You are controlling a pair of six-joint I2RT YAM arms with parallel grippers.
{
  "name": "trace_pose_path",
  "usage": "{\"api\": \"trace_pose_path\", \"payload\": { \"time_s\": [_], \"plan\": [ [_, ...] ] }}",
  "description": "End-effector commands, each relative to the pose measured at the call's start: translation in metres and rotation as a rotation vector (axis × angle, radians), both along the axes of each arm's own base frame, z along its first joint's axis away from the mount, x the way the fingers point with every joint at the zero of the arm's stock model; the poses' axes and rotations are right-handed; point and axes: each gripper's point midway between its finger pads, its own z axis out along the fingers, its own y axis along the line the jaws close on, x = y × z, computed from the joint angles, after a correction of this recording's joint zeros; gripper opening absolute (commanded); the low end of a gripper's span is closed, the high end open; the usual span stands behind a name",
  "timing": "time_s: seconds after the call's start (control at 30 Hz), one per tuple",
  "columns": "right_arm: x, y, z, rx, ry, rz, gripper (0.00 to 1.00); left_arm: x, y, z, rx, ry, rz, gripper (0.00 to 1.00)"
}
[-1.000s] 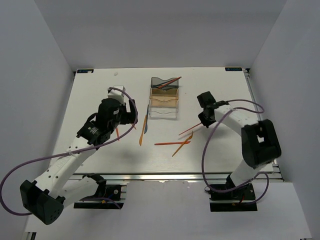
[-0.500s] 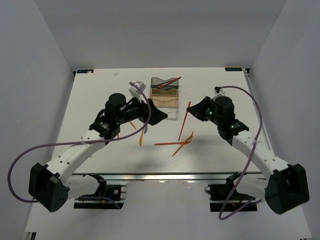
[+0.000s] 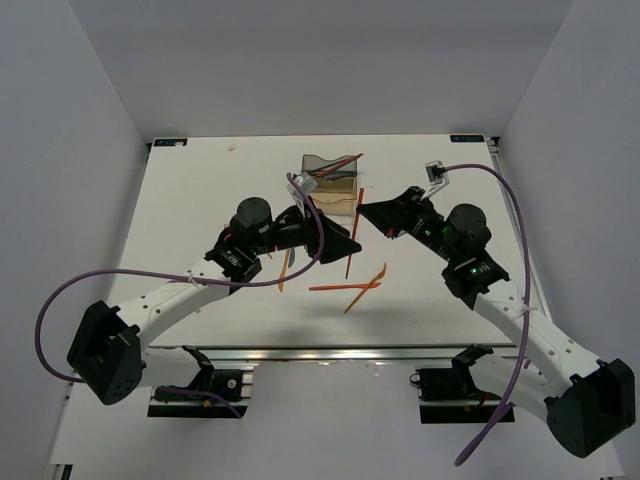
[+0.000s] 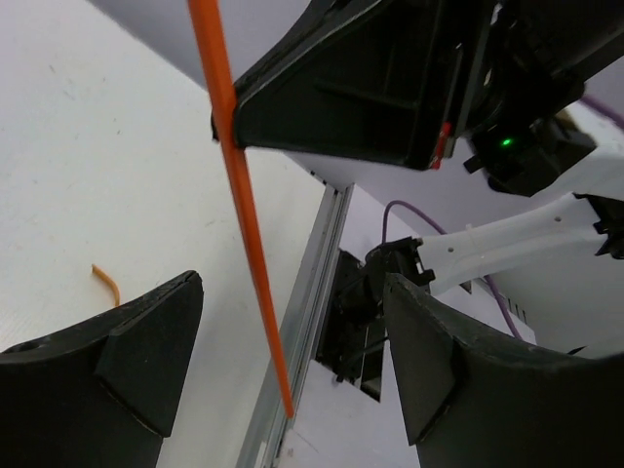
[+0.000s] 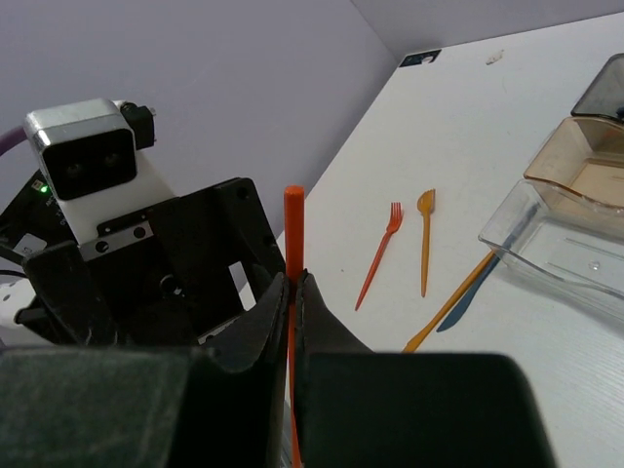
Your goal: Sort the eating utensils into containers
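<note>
The right gripper (image 5: 292, 292) pinches an orange stick (image 4: 234, 175) upright between the spread, untouching jaws of the left gripper (image 4: 288, 331), apparently for a handover, around six o'clock from the bins (image 3: 318, 165).

1. Top external: high above and behind the bases (image 3: 205, 385), looking down on the whole table (image 3: 200, 190).
2. Left wrist: close, facing the right arm (image 4: 507, 234).
3. Right wrist: close, facing the left arm (image 5: 185, 258).
4. All 3 share the orange stick (image 3: 349, 255).
</note>
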Motion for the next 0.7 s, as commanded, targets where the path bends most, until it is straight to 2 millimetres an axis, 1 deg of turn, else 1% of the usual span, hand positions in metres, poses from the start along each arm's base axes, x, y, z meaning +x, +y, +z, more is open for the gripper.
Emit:
{"api": "trace_pose_path", "payload": {
  "time_s": [0.0, 0.07, 0.13, 0.17, 0.2, 0.23, 0.33, 0.37, 0.4, 0.43, 0.47, 0.5, 0.53, 0.57, 0.6, 0.63, 0.67],
  "plan": [
    [-0.008, 0.004, 0.022, 0.049, -0.084, 0.029, 0.00, -0.009, -0.001, 0.040, -0.121, -0.086, -0.034, 0.83],
    [-0.012, 0.006, 0.026, 0.063, -0.090, 0.045, 0.00, -0.008, -0.001, 0.045, -0.134, -0.103, -0.030, 0.82],
    [-0.015, 0.009, 0.027, 0.070, -0.088, 0.055, 0.00, -0.002, -0.001, 0.042, -0.117, -0.102, -0.008, 0.80],
    [-0.017, 0.010, 0.030, 0.077, -0.102, 0.061, 0.00, -0.001, -0.002, 0.040, -0.110, -0.108, -0.001, 0.77],
    [-0.017, 0.009, 0.028, 0.079, -0.098, 0.057, 0.00, 0.002, -0.002, 0.039, -0.107, -0.106, 0.008, 0.74],
    [-0.022, 0.013, 0.028, 0.081, -0.098, 0.073, 0.00, 0.003, -0.003, 0.039, -0.108, -0.107, 0.010, 0.70],
    [-0.024, 0.017, 0.025, 0.085, -0.092, 0.081, 0.00, 0.008, -0.005, 0.038, -0.108, -0.101, 0.022, 0.50],
    [-0.025, 0.018, 0.025, 0.087, -0.095, 0.087, 0.00, 0.009, -0.006, 0.040, -0.112, -0.104, 0.025, 0.38],
    [-0.026, 0.019, 0.024, 0.087, -0.092, 0.088, 0.00, 0.011, -0.006, 0.043, -0.118, -0.109, 0.033, 0.32],
    [-0.026, 0.019, 0.024, 0.088, -0.091, 0.088, 0.00, 0.012, -0.006, 0.043, -0.118, -0.108, 0.037, 0.25],
    [-0.025, 0.019, 0.025, 0.089, -0.094, 0.086, 0.00, 0.014, -0.007, 0.048, -0.123, -0.120, 0.045, 0.18],
    [-0.025, 0.018, 0.025, 0.089, -0.095, 0.081, 0.00, 0.016, -0.007, 0.047, -0.114, -0.118, 0.053, 0.04],
    [-0.025, 0.017, 0.023, 0.084, -0.093, 0.076, 0.00, 0.019, -0.007, 0.046, -0.105, -0.117, 0.061, 0.00],
    [-0.023, 0.013, 0.025, 0.085, -0.101, 0.049, 0.07, 0.024, -0.007, 0.050, -0.092, -0.154, 0.075, 0.00],
    [-0.019, 0.010, 0.016, 0.064, -0.066, 0.017, 0.32, 0.028, -0.007, 0.039, -0.038, -0.143, 0.088, 0.00],
    [-0.006, -0.009, 0.022, 0.071, -0.055, -0.114, 0.88, 0.035, -0.006, 0.032, 0.007, -0.152, 0.113, 0.00],
    [0.003, -0.022, 0.018, 0.056, -0.020, -0.203, 0.89, 0.047, -0.004, 0.021, 0.092, -0.235, 0.142, 0.00]
  ]
}}
